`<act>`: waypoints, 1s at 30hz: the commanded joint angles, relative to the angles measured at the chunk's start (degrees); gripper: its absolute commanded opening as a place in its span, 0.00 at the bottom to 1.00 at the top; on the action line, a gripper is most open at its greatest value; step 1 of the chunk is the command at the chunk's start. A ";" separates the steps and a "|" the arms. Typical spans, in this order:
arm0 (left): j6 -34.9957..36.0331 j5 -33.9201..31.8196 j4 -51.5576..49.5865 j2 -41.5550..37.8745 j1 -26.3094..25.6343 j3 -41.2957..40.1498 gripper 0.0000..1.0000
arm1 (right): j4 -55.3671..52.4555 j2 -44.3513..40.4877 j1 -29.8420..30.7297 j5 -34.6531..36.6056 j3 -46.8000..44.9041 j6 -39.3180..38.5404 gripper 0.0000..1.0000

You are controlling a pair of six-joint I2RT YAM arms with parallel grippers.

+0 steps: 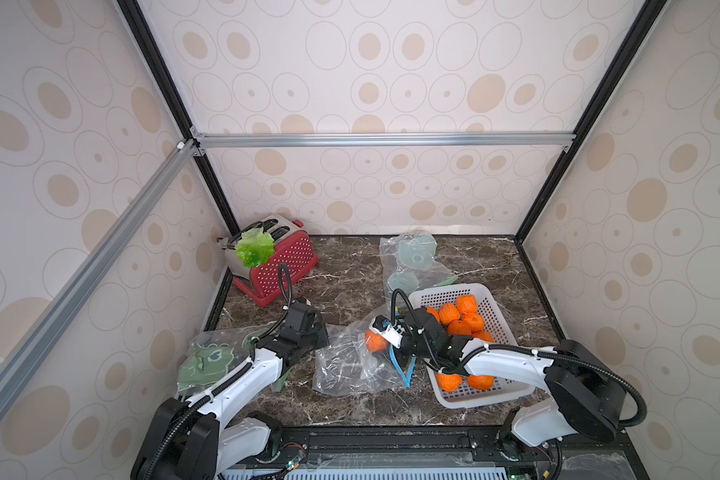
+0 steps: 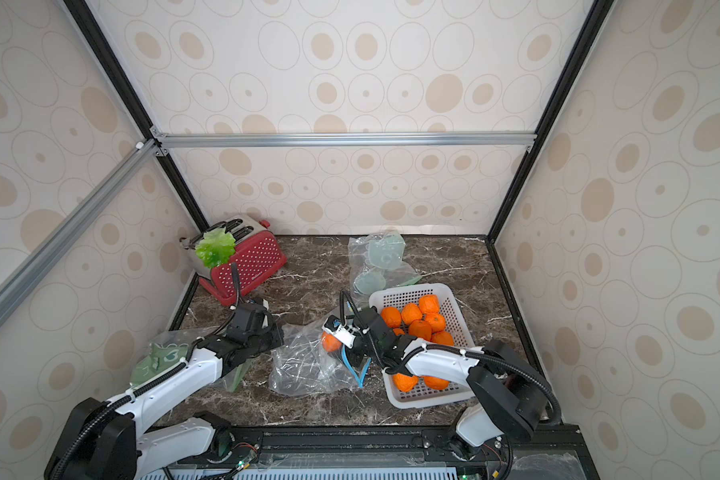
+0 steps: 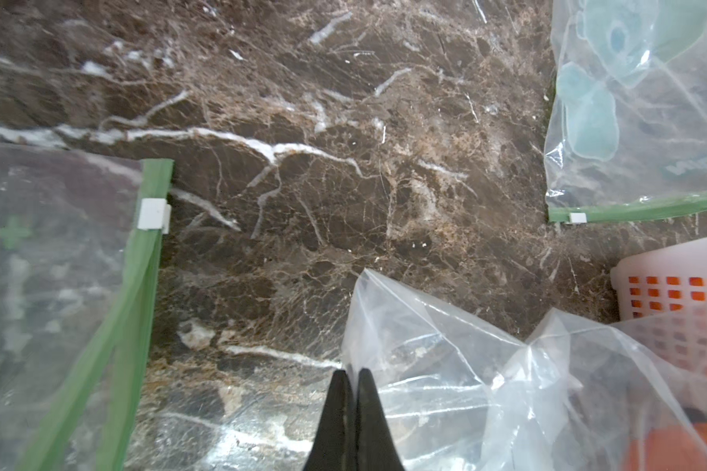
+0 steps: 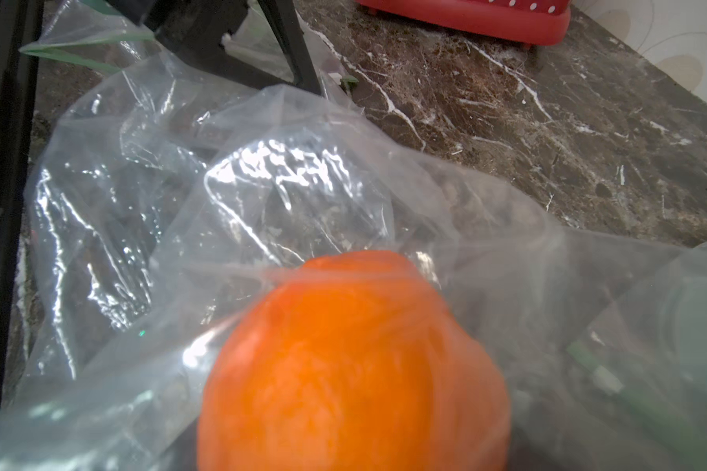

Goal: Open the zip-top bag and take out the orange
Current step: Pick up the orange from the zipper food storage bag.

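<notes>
The clear zip-top bag lies crumpled mid-table, its blue zip edge turned towards the basket. My left gripper is shut, and in the left wrist view its tips pinch a fold of the bag's film. My right gripper reaches into the bag's mouth and holds the orange. In the right wrist view the orange fills the space between the jaws, with bag film draped over its far side. The right fingers themselves are hidden.
A white basket with several oranges stands right of the bag, under my right arm. A red toaster with a green lettuce leaf is at the back left. Other bags lie at the back and left.
</notes>
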 commanded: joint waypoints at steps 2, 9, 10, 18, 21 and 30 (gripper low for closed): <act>1.67 -4.19 -2.56 -1.61 0.49 2.65 0.00 | -4.34 -3.50 -0.10 2.09 0.35 -1.78 0.75; 2.26 -6.93 -3.41 -2.69 0.66 3.36 0.00 | -12.24 -7.30 -0.34 10.66 2.33 0.53 0.72; 2.35 -7.03 -3.42 -2.67 0.66 3.53 0.00 | -12.38 -8.08 -0.35 11.75 2.17 0.89 0.72; 4.93 -8.92 -4.78 -1.31 1.27 7.37 0.00 | -14.73 -13.82 -1.65 16.48 1.86 3.49 0.72; 6.51 -9.74 -6.23 -0.35 1.93 10.16 0.00 | -16.80 -15.26 -1.92 18.18 2.54 5.43 0.71; 6.31 -10.93 -3.44 3.55 2.64 12.13 0.00 | -22.04 -20.34 -2.44 19.35 3.63 7.35 0.71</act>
